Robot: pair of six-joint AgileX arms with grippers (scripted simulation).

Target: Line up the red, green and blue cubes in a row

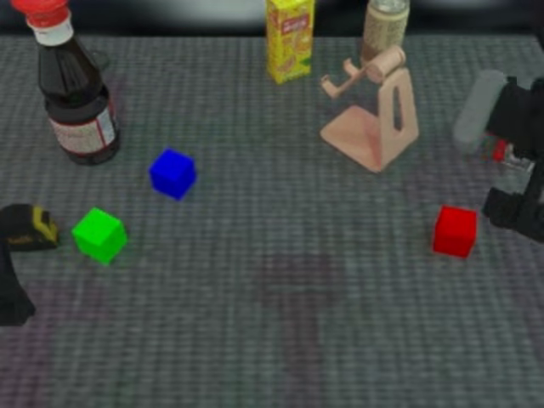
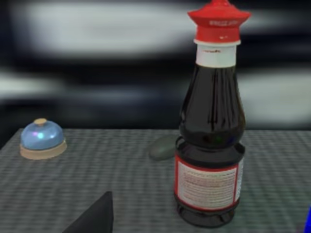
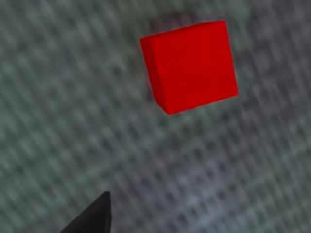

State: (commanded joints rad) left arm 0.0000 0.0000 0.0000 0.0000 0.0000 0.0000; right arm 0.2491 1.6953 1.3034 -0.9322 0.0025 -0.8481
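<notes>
Red cube lies at the table's three o'clock, just beside the right gripper; whether its fingers hold anything, I cannot tell. Green cube and blue cube lie near nine o'clock, close to the left gripper, equally unclear.

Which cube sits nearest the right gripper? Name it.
The red cube, alone at the table's right beside the right gripper; the green cube and blue cube lie far left.

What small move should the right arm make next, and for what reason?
Probably lower the right gripper onto the red cube and grasp it. This cube lies alone at the table's right, far from the green cube and blue cube at the left, and the gripper is just beside it.
</notes>
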